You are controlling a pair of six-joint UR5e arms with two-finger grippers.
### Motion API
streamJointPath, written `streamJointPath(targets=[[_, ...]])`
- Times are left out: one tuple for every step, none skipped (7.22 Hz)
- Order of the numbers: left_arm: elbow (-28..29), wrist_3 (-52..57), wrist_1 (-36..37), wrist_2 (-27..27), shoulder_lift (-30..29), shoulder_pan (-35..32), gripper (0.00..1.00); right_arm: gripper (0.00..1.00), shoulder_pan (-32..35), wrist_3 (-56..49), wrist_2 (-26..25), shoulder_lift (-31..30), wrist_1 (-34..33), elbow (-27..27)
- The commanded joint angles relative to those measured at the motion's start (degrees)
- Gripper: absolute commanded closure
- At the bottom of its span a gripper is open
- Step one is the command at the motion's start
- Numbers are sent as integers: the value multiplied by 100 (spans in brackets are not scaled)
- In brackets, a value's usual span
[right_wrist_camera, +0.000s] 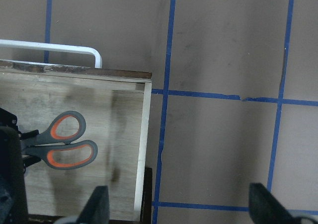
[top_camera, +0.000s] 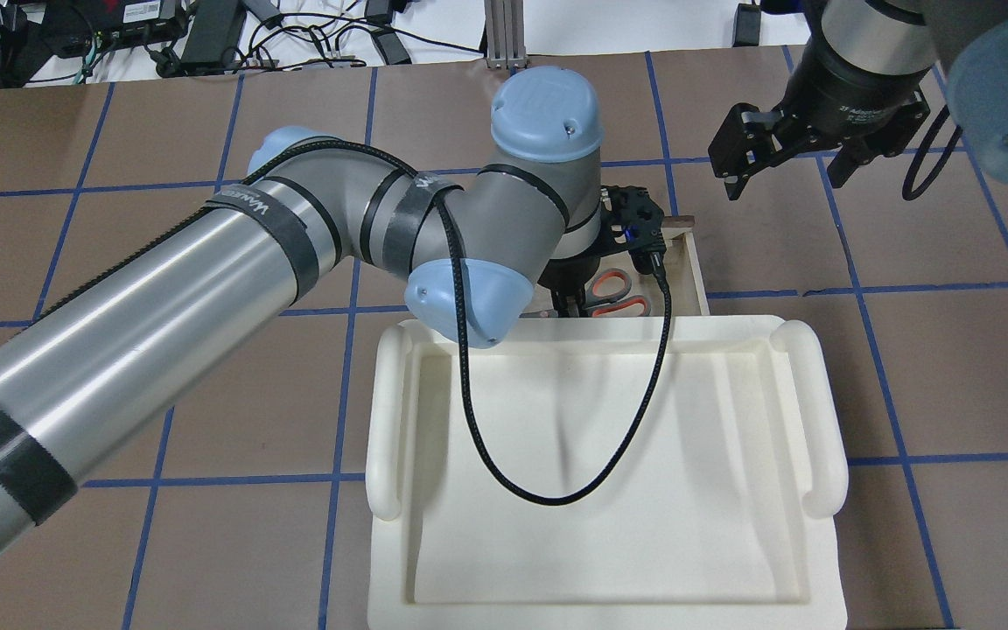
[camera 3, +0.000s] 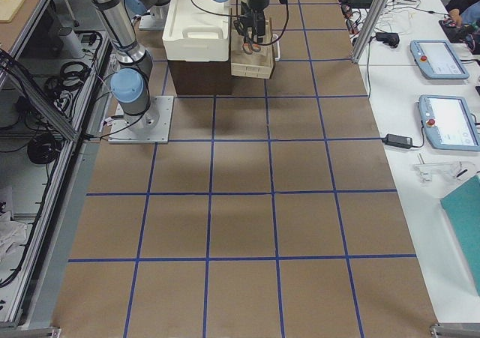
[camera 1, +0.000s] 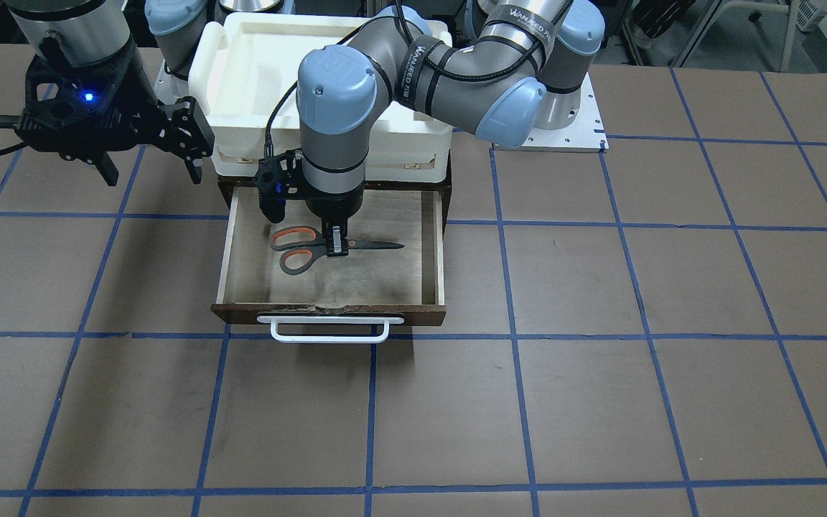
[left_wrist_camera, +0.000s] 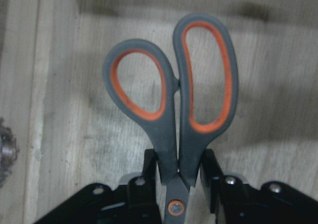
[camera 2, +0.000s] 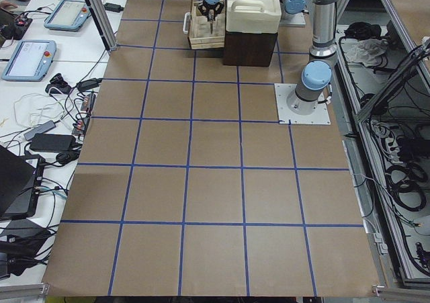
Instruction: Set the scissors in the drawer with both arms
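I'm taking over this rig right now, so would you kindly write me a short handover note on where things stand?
Left gripper: shut on the scissors near their pivot, down inside the open drawer.
Right gripper: open and empty, hovering above the table beside the drawer.
Done: the scissors are inside the drawer; I cannot tell whether they rest on its floor.
Left: release the scissors, lift the left arm out, and probably close the drawer.
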Motion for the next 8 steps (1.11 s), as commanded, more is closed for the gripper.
streamJointPath(targets=[[-29, 38, 41, 129, -131, -54, 100, 0, -3, 284, 8, 1, 11, 0], [-29, 46, 50, 130, -131, -54, 100, 0, -3, 294, 0, 1, 2, 0], [-37, 46, 41, 138, -140, -54, 100, 0, -3, 294, 0, 1, 2, 0], [-46, 46, 41, 130, -166, -54, 100, 0, -3, 311, 0, 1, -6, 0], [-55, 38, 41, 138, -175, -63, 94, 0, -3, 311, 0, 1, -7, 0], [-55, 38, 41, 138, -175, -63, 64, 0, -3, 311, 0, 1, 11, 0], [-55, 20, 32, 138, -184, -63, 41, 0, -3, 311, 0, 1, 11, 0], [-55, 20, 32, 138, -175, -63, 26, 0, -3, 320, 0, 1, 2, 0]])
